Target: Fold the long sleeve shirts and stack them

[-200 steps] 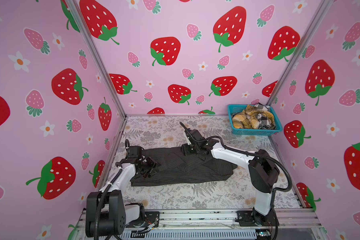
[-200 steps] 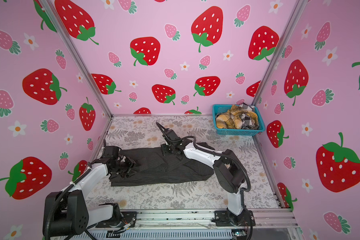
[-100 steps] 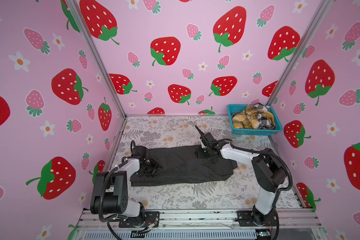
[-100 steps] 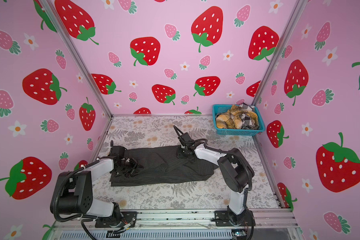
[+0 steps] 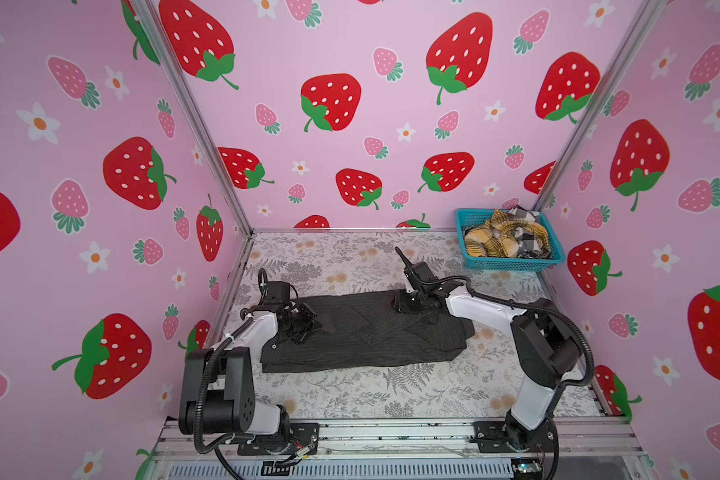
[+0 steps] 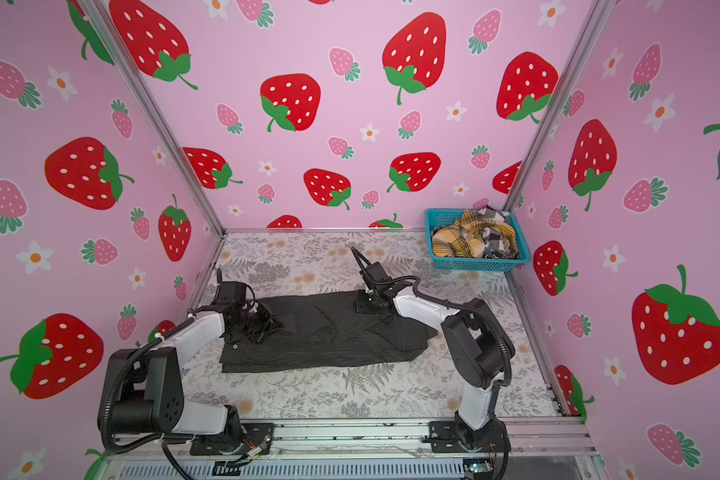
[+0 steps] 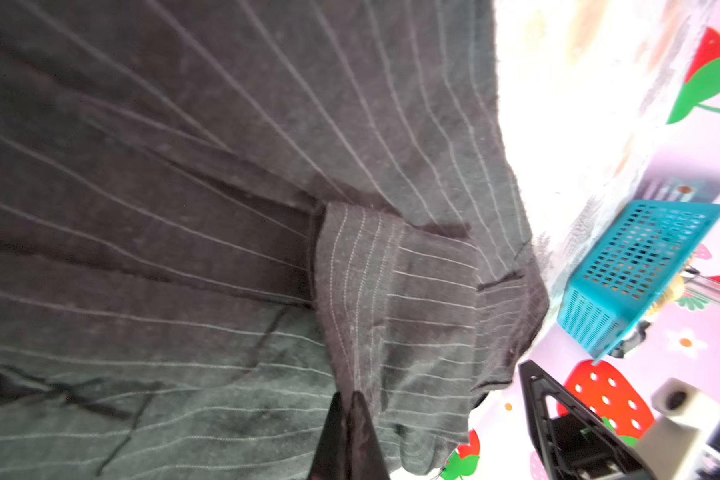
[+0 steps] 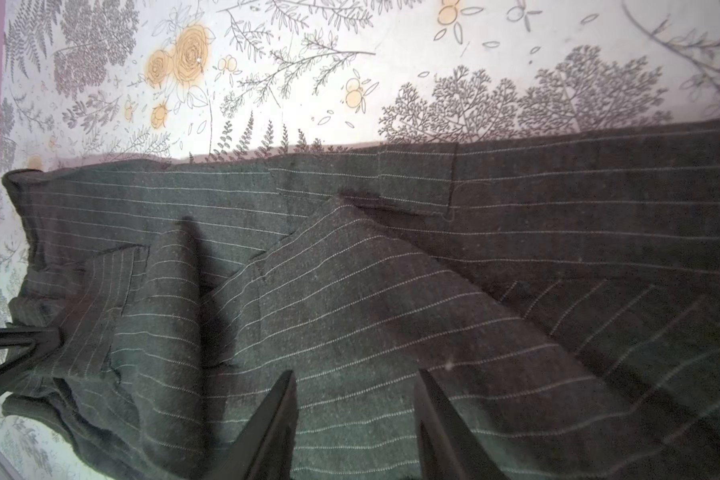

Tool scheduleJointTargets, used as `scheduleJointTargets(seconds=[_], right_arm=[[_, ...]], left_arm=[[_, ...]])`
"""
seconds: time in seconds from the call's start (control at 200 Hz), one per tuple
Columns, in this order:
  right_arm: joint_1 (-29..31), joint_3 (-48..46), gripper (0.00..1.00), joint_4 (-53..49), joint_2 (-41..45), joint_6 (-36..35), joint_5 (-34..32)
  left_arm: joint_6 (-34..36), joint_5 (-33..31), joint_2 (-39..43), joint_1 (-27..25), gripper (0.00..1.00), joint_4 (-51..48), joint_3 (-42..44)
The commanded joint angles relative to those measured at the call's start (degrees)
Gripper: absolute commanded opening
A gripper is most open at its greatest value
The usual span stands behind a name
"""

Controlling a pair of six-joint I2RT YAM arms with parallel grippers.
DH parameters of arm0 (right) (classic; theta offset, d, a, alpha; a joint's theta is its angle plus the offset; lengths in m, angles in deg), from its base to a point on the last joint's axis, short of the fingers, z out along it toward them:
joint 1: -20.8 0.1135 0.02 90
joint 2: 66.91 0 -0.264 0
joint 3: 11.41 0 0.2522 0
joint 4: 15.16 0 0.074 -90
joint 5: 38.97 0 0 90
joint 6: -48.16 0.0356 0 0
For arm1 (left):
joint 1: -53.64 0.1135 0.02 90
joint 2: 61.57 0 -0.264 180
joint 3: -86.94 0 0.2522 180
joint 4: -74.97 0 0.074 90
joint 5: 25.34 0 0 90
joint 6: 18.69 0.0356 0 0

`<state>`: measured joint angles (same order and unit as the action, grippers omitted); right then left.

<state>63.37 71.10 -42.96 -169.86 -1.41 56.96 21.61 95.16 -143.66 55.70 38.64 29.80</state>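
Note:
A charcoal pinstriped long sleeve shirt (image 5: pixel 375 336) (image 6: pixel 333 336) lies partly folded across the middle of the table. At its left end my left gripper (image 5: pixel 308 328) (image 6: pixel 272 326) is shut, and in the left wrist view its tips (image 7: pixel 347 397) pinch a raised fold of the shirt's cloth (image 7: pixel 391 291). My right gripper (image 5: pixel 408 305) (image 6: pixel 367 306) stands over the shirt's far right part. It is open (image 8: pixel 356 374), with flat striped cloth (image 8: pixel 350 299) showing between its fingers. A mustard plaid shirt (image 5: pixel 495 243) and a black-and-white check shirt (image 5: pixel 528 243) lie bunched in the basket.
The teal mesh basket (image 5: pixel 512 262) (image 6: pixel 476 263) (image 7: pixel 641 266) sits in the far right corner against the walls. Pink strawberry walls close three sides of the floral table (image 5: pixel 350 399). A metal rail (image 5: pixel 391 432) with both arm bases runs along the front edge.
My left gripper has closed on the cloth at the shirt's left end. The right gripper has slid to the right along the shirt's far edge and stayed open.

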Motion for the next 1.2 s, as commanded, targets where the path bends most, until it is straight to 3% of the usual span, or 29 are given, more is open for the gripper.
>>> scheduleJointTargets(seconds=[0.0,0.1,0.255,0.395,0.495,0.64,0.83,0.89,1.016,1.196], right_arm=[[-1.05,-0.65,0.5,-1.07,4.59,1.31,-1.27],[-2.15,-1.76,0.51,-2.3,7.04,2.06,-1.66],[-3.9,-6.32,0.65,-3.11,12.09,4.68,-0.99],[-6.53,-9.33,0.76,-3.93,13.16,7.29,2.9],[-8.66,-11.74,0.77,-1.21,13.35,10.09,6.83],[-13.35,-16.19,0.75,8.33,10.48,16.24,15.44],[-15.1,-16.02,0.73,9.31,7.21,19.47,16.14],[-15.63,-16.52,0.69,9.92,5.9,20.35,15.78],[-16.81,-16.1,0.53,12.34,2.52,21.76,17.2],[-17.32,-13.16,0.15,12.12,0.15,21.28,18.17]], left_arm=[[1.67,1.03,1.97,-0.16,0.0,-3.69,-3.31],[3.36,0.8,4.8,-0.15,0.0,-5.94,-5.57],[9.59,-1.29,10.41,0.95,0.0,-12.43,-10.5],[13.6,-1.15,15.72,4.95,0.0,-16.7,-12.94],[13.84,0.9,19.68,8.27,0.0,-18.0,-13.73],[14.01,3.0,21.48,8.6,0.0,-17.42,-12.82],[12.86,3.08,22.29,8.72,0.0,-16.81,-11.71],[12.9,2.98,22.15,8.83,0.0,-16.85,-12.23],[12.43,3.07,21.17,8.91,0.0,-15.65,-12.39],[10.96,2.69,16.2,9.1,0.0,-10.92,-14.07]])
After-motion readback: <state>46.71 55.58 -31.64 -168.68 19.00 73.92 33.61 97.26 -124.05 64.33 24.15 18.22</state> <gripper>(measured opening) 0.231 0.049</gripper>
